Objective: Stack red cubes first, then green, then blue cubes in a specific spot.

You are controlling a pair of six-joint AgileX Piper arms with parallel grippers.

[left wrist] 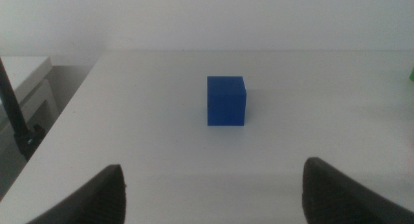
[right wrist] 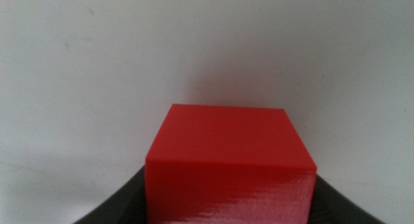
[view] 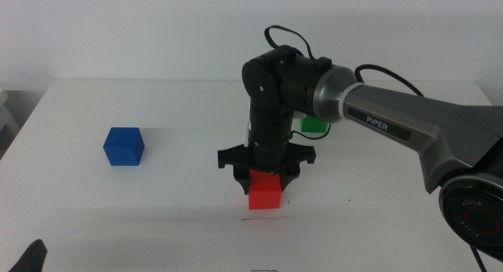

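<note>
Reaching in from the right, the right gripper (view: 266,180) points straight down at mid-table, its jaws clamped on the red cube (view: 265,192) just behind the thin dark line (view: 263,219). The green cube (view: 313,124) sits behind the arm. The left gripper (left wrist: 210,191) waits at the near left edge, jaws wide, facing the blue cube (left wrist: 226,101).

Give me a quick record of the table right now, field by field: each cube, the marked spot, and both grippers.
red cube: between the right gripper's fingers, at the table front, just behind the marked spot
marked spot: thin dark line, nothing on it
green cube: behind the arm, mostly hidden
blue cube: alone on the table's left side
right gripper: shut on the red cube
left gripper: open, waiting at the near left edge, facing the blue cube
</note>
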